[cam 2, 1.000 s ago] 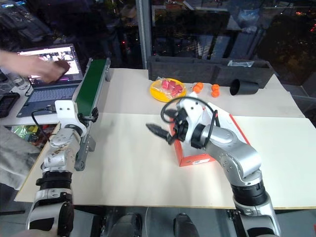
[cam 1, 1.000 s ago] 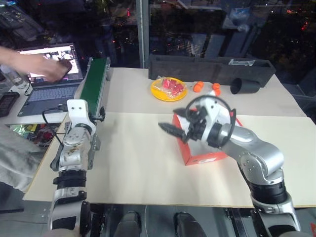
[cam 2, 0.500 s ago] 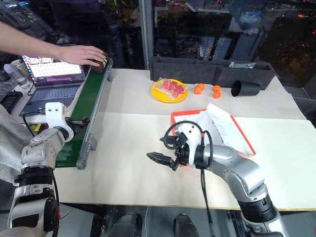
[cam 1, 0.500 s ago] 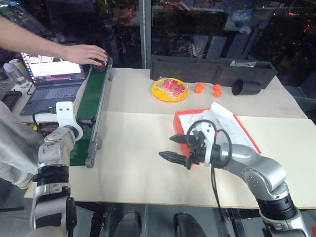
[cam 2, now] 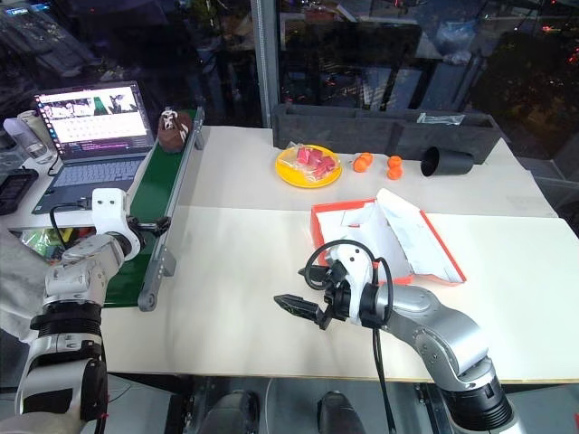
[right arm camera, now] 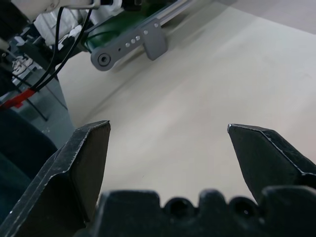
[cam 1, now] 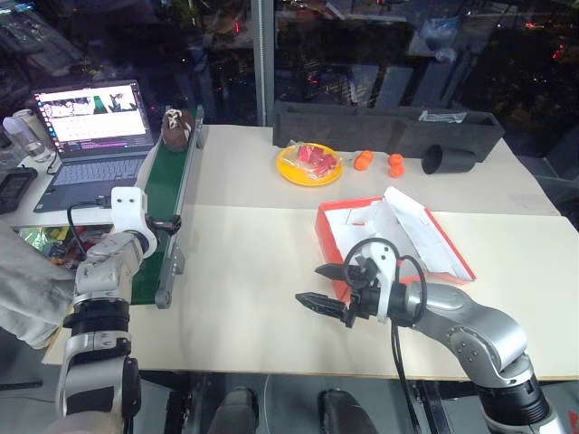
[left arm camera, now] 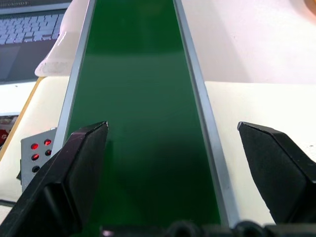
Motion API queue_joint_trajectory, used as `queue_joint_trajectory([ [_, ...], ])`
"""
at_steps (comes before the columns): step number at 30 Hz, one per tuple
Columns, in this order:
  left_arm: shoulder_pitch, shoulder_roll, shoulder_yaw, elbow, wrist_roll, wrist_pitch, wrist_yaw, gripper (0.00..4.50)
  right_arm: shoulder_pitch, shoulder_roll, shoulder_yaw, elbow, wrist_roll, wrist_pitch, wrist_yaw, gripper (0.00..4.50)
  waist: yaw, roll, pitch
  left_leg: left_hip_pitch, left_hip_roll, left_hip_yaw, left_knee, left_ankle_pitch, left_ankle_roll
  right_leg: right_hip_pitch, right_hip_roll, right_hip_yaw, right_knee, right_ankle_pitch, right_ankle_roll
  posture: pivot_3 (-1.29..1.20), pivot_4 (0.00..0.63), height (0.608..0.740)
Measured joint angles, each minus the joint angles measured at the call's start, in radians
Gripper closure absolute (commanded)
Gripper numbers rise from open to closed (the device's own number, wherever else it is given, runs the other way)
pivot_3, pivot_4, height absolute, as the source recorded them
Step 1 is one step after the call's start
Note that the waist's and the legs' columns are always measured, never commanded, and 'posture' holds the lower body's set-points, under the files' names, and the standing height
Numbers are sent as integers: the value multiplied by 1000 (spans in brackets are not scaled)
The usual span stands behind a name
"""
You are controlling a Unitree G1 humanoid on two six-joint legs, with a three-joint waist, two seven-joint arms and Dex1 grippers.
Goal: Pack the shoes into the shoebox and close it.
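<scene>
One dark brown fuzzy shoe [cam 1: 175, 127] with a cream stripe sits at the far end of the green conveyor belt [cam 1: 166, 194]. The red-orange shoebox [cam 1: 326, 237] lies open on the table, white paper loose inside it. My right gripper [cam 1: 312, 283] hovers open just left of the box's near corner, low over bare table, and in the right wrist view the right gripper [right arm camera: 169, 127] holds nothing. My left gripper [left arm camera: 171, 127] stands open over the belt's near end, far from the shoe.
A laptop [cam 1: 90, 122] sits left of the belt. At the back are a yellow plate of red food [cam 1: 309, 163], small oranges [cam 1: 380, 161], a black cup on its side [cam 1: 448, 159] and a long dark grey tray [cam 1: 389, 127]. A person's trousers show at the left.
A person's hand set the shoe on the belt's far end and withdrew. My right gripper sank from over the box to low in front of it, still open.
</scene>
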Motion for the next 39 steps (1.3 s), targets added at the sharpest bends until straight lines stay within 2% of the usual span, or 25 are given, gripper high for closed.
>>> queue_joint_trajectory([
  [37, -29, -10, -8, 58, 26, -18, 6, 0, 4, 19, 0, 2, -36, -2, -37, 29, 0, -1, 0, 0, 0, 0, 0, 0, 0, 0, 0, 0, 0, 0, 0, 0, 150, 699],
  [39, -29, -13, -7, 57, 24, -17, 1, 520, 3, 21, 0, 2, -37, -2, -37, 0, 3, -1, 0, 0, 0, 0, 0, 0, 0, 0, 0, 0, 1, 0, 0, 0, 150, 699],
])
